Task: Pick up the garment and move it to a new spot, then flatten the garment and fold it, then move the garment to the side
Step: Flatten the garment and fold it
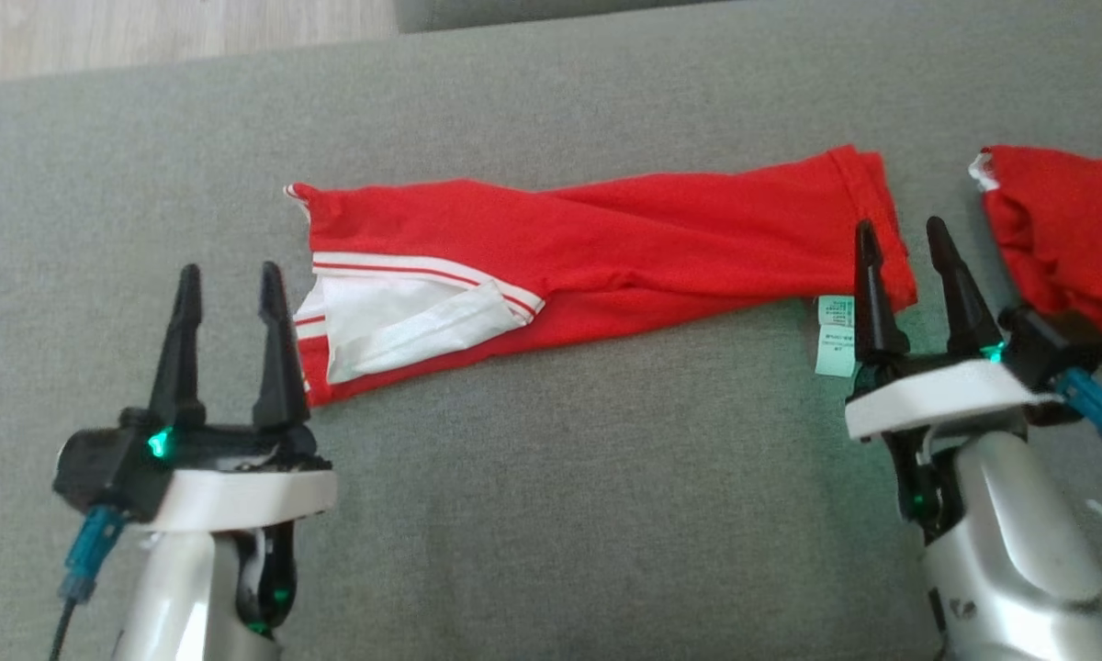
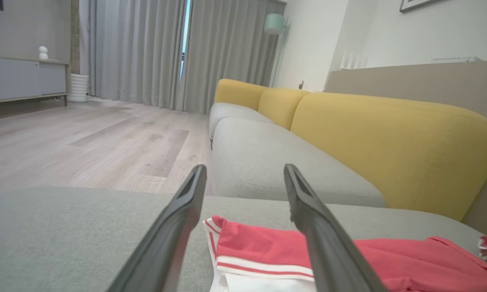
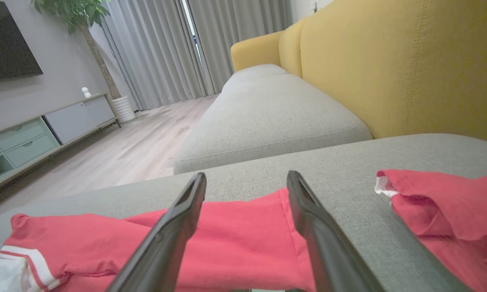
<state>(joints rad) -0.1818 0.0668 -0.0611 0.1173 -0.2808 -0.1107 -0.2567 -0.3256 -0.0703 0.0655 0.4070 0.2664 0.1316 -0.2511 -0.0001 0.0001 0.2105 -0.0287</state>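
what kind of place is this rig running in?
Most likely a home living room: a grey-and-yellow sofa, a wall TV over a low cabinet, and floor-length curtains by a wood floor.

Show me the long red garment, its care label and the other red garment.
long red garment (image 1: 661, 248): head view, mid red cloth
care label (image 1: 836, 335): head view, centre of tag
other red garment (image 1: 1065, 220): head view, red cloth
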